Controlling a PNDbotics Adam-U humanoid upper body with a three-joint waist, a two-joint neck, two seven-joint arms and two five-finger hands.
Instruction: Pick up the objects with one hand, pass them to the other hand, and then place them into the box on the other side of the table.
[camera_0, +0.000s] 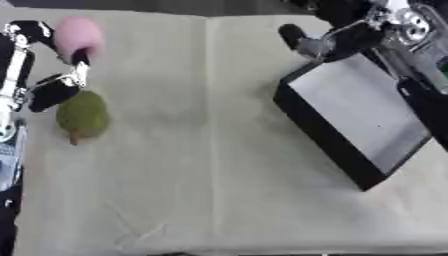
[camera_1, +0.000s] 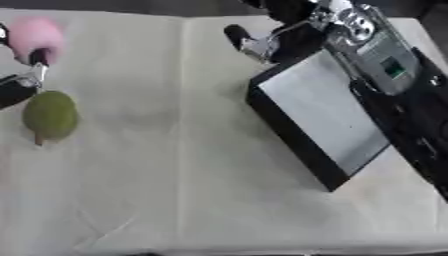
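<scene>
Left hand (camera_0: 52, 87): hovering at the table's (camera_0: 210, 190) left edge, fingers (camera_0: 80, 65) pinching a pink, fuzzy-looking object (camera_0: 77, 34).

Green pear-shaped fruit (camera_0: 83, 116): lying on the table just below that hand, stem end pointing down. It is probably light, smooth and apt to roll; taking it around the widest part is looking safest.

Black box (camera_0: 328, 132), grey inside: sitting empty at right.

Right hand (camera_0: 337, 37): hanging over the box's far corner, fingers straight.
</scene>
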